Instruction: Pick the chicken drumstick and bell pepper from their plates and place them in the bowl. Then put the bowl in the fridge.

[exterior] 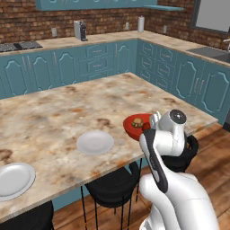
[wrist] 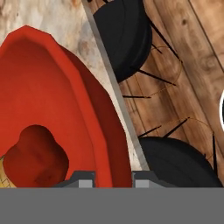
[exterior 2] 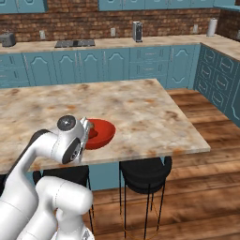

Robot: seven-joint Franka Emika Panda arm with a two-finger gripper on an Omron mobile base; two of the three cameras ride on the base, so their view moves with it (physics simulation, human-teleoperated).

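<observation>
the red bowl (exterior: 133,126) sits near the edge of the marble island counter (exterior: 67,108), and the chicken drumstick (exterior: 138,122) and the bell pepper (wrist: 37,157) lie inside it. in the hand view the gripper (wrist: 113,180) has the bowl's rim between its two fingertips, at about 6 o'clock, closed on it. two plates (exterior: 95,142) stand at 9 o'clock from the bowl, well apart. black stools (exterior 2: 144,174) stand under the counter edge.
</observation>
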